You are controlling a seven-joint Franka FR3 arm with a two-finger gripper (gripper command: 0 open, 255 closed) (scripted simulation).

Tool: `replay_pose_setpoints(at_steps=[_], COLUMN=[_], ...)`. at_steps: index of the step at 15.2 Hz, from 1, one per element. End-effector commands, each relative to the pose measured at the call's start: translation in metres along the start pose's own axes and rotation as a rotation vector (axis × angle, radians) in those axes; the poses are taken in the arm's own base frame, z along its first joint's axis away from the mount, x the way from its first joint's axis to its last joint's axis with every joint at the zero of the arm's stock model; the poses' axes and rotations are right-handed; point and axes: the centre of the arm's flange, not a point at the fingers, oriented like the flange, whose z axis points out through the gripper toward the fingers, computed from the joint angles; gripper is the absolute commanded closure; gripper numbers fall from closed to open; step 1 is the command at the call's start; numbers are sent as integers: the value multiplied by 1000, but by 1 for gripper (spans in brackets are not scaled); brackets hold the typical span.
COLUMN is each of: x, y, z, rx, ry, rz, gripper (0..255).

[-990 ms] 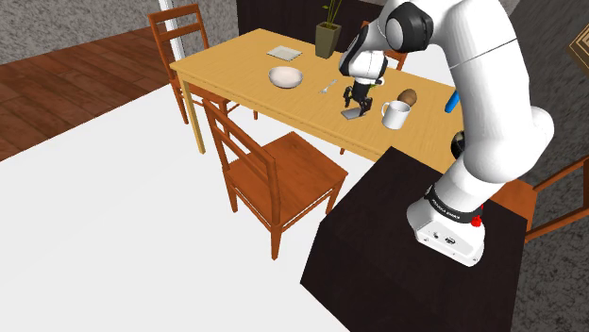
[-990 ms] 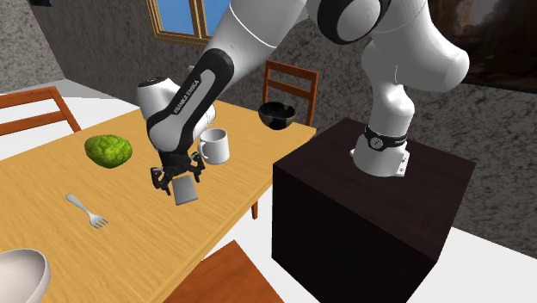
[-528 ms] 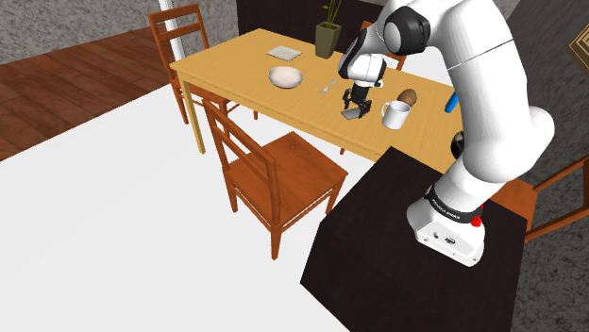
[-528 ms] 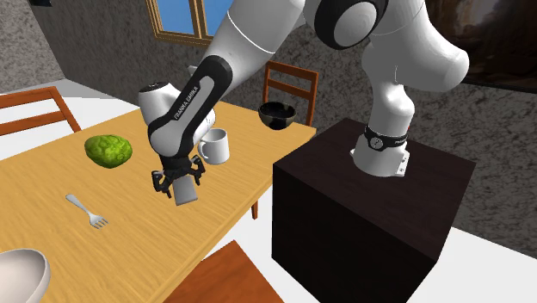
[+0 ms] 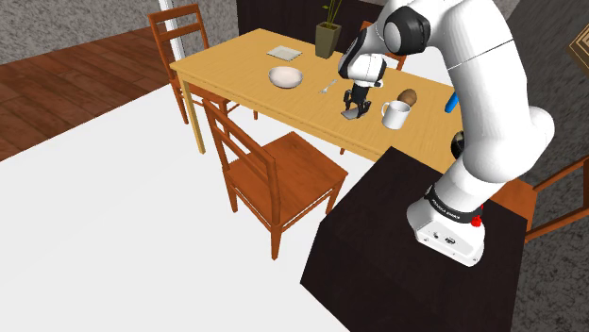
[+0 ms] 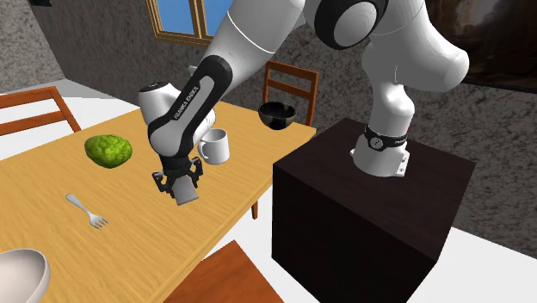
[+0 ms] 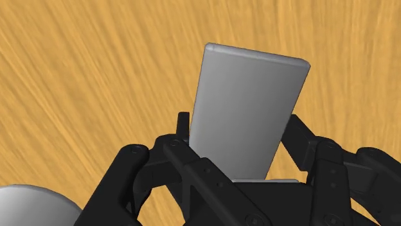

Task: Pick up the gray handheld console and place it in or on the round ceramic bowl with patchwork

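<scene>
Grey and flat, the handheld console [image 7: 250, 103] stands between the two black fingers [image 7: 183, 125] of the gripper [image 7: 238, 123]. Both fingers press on its sides, so the gripper is closed tight on it. The console's near end is hidden behind the fingers. A pale round shape [image 7: 29, 205] is cut off at the lower left corner there, and I cannot tell what it is.

In the second exterior view the gripper [image 6: 177, 179] holds the console [image 6: 186, 193] tilted, left of the frame's middle, low over the wooden table [image 6: 52, 185]. It is hard to tell if its bottom corner touches the wood. In the shoulder view the console [image 5: 352, 114] is a tiny grey bit under the gripper [image 5: 356, 104], right of the middle, near the top.

The round bowl [image 5: 285, 77] looks dark and stands well apart from the console, further right on the table [image 5: 227, 66]. In the second exterior view the pale bowl [image 6: 19, 271] is cut off by the lower left corner.

Counting now: one console, one pale bowl, one black bowl [image 6: 277, 113], one white mug [image 6: 215, 146] (partly hidden by the arm), one fork [image 6: 84, 211], one lumpy green thing [image 6: 108, 150] and one plant pot [image 5: 328, 40]. The shoulder view has a chair [image 5: 283, 174] in the middle, a second chair [image 5: 176, 13] in the upper left, and a third chair [image 5: 517, 200] cut off by the right edge.
</scene>
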Motion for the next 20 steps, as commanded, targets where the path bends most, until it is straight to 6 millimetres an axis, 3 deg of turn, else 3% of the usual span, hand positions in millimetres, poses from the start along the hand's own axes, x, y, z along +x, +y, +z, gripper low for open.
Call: replay_pose_setpoints(at_steps=[1,4,20], x=[0,0,0], y=[0,0,1], z=[0,0,-84], rx=[-1,-1,-1], ry=[0,0,0], rz=[0,0,0], gripper=[255,255,255])
